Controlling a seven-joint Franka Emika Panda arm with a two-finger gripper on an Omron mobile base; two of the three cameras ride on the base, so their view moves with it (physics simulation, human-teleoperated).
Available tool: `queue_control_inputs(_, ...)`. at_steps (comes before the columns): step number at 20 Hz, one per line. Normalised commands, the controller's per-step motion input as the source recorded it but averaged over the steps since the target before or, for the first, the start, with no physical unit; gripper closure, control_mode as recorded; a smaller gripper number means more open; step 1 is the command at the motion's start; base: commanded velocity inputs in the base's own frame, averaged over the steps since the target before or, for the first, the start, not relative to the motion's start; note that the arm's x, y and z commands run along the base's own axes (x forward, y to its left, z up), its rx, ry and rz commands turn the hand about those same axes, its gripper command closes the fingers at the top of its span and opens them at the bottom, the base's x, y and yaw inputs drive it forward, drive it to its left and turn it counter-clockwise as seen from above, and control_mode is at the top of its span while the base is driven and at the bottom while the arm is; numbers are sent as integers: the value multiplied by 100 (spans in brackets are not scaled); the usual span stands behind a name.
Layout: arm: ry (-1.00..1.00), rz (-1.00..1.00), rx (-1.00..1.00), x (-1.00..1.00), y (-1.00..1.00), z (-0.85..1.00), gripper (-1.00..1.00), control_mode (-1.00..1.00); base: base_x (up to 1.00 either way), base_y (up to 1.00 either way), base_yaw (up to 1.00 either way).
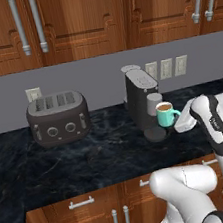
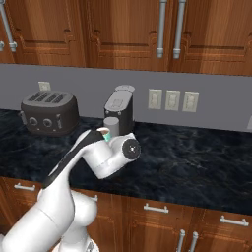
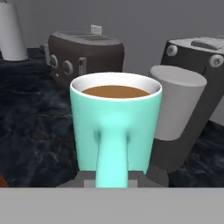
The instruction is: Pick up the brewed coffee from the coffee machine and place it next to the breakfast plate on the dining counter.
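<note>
The brewed coffee (image 1: 165,114) is a teal mug with light brown liquid, upright beside the silver spout of the coffee machine (image 1: 141,96), over its round dark base. My gripper (image 1: 178,120) reaches in from the right and is shut on the mug's side handle. In the hand view the mug (image 3: 114,122) is very close, and its handle runs down between my gripper (image 3: 113,181) fingers, with the coffee machine (image 3: 197,65) just behind it. From the right base view only the mug's rim (image 2: 104,132) peeks over my wrist, in front of the coffee machine (image 2: 119,110). The breakfast plate and dining counter are out of view.
A dark four-slot toaster (image 1: 58,117) stands left of the machine on the black marbled counter (image 1: 91,162), against the grey wall with outlets. Wooden cabinets hang above. A white cylinder (image 3: 11,30) shows far off in the hand view.
</note>
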Motion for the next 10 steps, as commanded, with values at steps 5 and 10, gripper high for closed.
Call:
queue_control_inputs(5, -21, 0, 5, -33, -5, 3, 100, -100, 0, 0, 0)
queue_control_inputs(10, -28, 0, 6, -34, 10, 0, 100, -100, 0, 0, 0)
